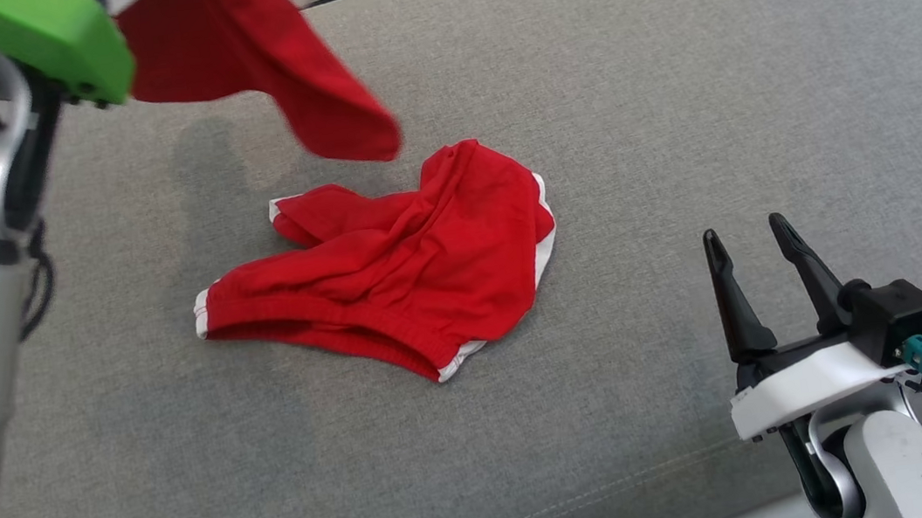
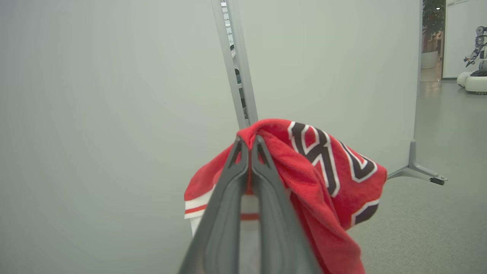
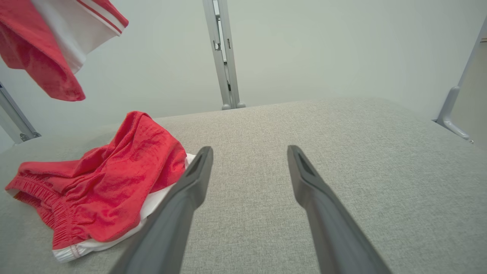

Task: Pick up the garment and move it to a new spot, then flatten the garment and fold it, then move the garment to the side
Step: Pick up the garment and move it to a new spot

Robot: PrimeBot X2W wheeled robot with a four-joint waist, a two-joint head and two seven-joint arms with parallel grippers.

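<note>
The left gripper (image 2: 249,143), fingers pinched together on a fold of the red lettered garment (image 2: 323,167), holds it aloft above the far left of the grey cushion (image 1: 669,92) — a thin bite of cloth that could slip free in a swing. Red shorts (image 1: 393,276) lie crumpled mid-cushion, crowding any landing spot, while the right gripper (image 1: 744,227) hangs wide open and empty near the front edge.
</note>
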